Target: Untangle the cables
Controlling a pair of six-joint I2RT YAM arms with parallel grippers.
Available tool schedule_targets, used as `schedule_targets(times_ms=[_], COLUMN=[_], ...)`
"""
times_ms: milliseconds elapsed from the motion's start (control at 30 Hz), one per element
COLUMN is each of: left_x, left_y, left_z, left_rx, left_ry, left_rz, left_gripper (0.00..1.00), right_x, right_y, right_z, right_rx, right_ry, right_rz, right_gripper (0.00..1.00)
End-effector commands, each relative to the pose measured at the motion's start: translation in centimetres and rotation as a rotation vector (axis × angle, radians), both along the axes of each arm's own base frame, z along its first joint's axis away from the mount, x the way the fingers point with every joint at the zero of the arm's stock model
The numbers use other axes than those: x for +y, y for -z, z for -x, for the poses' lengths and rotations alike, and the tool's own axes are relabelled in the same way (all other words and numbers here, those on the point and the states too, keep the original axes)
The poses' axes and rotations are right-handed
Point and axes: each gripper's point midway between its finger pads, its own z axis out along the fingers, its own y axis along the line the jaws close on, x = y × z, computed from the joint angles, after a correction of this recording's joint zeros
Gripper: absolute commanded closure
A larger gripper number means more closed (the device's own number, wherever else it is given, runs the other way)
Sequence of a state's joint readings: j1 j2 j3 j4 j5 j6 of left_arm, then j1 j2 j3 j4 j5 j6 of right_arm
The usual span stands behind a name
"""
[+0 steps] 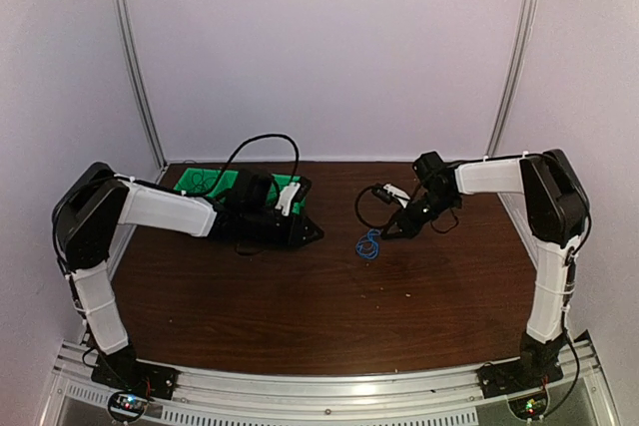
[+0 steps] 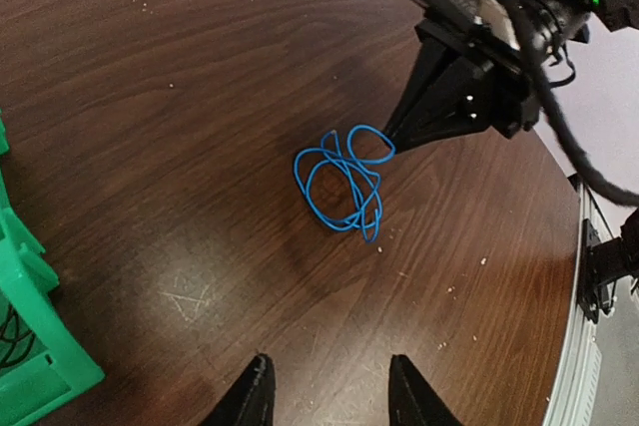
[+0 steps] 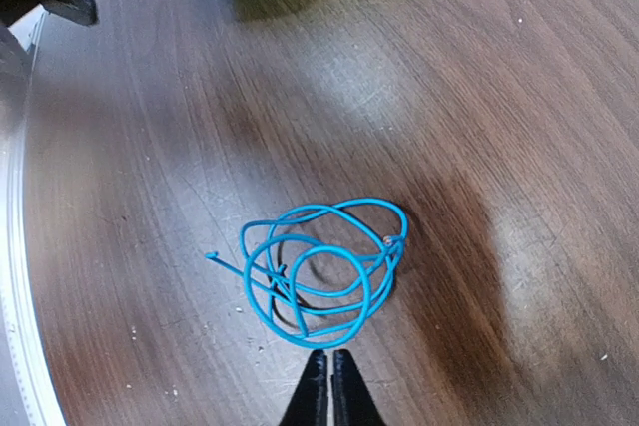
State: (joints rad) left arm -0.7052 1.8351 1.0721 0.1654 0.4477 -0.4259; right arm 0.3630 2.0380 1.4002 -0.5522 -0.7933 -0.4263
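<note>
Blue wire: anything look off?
Yes. The blue wire lies bunched in overlapping loops on the table. The right gripper is shut at its edge, seemingly pinching nothing.

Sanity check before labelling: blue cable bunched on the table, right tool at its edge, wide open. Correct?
Not quite. The right tool is shut, not wide open: the right wrist view shows its fingertips pressed together. The rest holds: the blue cable lies bunched on the table with the tool at its edge.
</note>
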Motion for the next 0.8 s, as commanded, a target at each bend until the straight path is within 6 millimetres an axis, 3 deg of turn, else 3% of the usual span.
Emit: schedule_targets(times_ms=[0, 133, 300, 600, 767], left_x=[-3.5, -5.9, -8.6, -9.8, -10.3], left_y=[-1.8, -1.1, 0.8, 4.4, 5.2], left_z=[-2.5, -2.9, -1.9, -2.2, -2.0], left_rx=[-0.047, -0.053, -0.040, -0.013, -0.048], left_ry=[-0.063, -0.039, 0.036, 0.048, 0.097], left_rz=[0.079, 0.090, 0.113, 0.044, 0.031], left_gripper=[0.60, 0.60, 0.58, 0.62, 0.59], right_x=[-0.1, -0.3, -0.3, -0.1, 1.0], right_y=[-3.3, -5.6, -8.3, -5.9, -4.6], right_z=[1.7, 3.1, 4.0, 5.3, 6.3], right_rx=[-0.055, -0.086, -0.133, -0.130, -0.115], right_ry=[-0.060, -0.101, -0.121, -0.142, -0.170], right_rz=[-0.034, -0.058, -0.081, -0.036, -0.023], right_gripper=[0.98, 1.00, 1.00, 0.76, 0.73])
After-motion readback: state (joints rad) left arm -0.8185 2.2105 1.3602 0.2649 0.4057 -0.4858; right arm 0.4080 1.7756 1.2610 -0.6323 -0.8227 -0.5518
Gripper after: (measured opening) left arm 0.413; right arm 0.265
